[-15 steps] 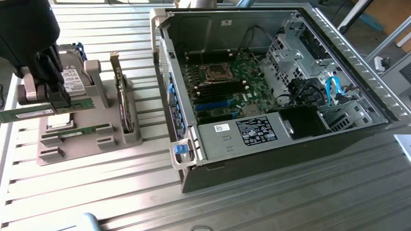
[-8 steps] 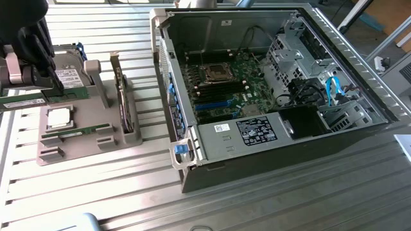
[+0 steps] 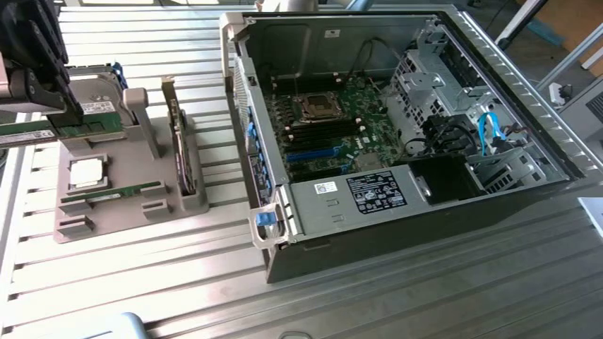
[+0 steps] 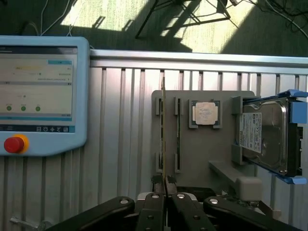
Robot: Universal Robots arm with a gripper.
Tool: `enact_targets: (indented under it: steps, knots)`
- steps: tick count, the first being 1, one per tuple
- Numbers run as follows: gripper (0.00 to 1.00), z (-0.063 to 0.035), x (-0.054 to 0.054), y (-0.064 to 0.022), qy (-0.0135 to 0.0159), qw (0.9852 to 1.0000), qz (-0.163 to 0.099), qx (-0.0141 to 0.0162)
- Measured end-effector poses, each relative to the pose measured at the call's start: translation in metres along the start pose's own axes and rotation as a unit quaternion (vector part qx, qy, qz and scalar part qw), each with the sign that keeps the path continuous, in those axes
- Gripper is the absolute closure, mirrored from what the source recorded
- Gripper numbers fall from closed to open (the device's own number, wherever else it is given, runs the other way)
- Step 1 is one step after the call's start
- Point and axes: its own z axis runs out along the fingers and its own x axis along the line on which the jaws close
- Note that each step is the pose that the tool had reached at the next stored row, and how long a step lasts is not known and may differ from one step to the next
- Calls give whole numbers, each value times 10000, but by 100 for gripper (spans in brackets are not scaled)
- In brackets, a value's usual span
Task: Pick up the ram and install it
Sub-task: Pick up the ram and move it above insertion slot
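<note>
Grip is the first worry. The gripper point(image 4: 165, 195) is closed almost fully on the ram point(image 4: 163, 134). In the wrist view the ram is seen edge-on, as a thin line going out from between the fingers, above the holder point(image 4: 207, 159). It seems that only the middle is pinched. The free ends could then tilt or slide in a quick move, and a tilted stick would not enter a slot straight.

In the exterior view the holder is at the exterior view's left and the case point(image 3: 541, 134) is well apart, at its right. The card point(image 3: 179, 145) stands upright on the holder's edge toward the case, so a low sideways move could strike it. A second stick point(image 4: 178, 134) lies in the holder just beside the held one and could be knocked too.

The slots point(image 3: 332, 131) lie deep between the case walls, and the ram or the fingers could catch a wall while going down. A wrongly turned notch, or a press on one end only, could leave the ram half seated or bent.
</note>
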Motion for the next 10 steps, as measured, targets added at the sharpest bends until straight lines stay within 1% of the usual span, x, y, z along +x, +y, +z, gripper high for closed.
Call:
enact_targets:
  steps: [2,8,9,10]
  knots:
    - [88,-27,0,1,3,10000,0,0]
    - [88,-30,0,1,4,10000,0,0]
    - [88,-33,0,-9,5,10000,1,-2]
    - [88,-33,2,-54,4,10000,0,-2]
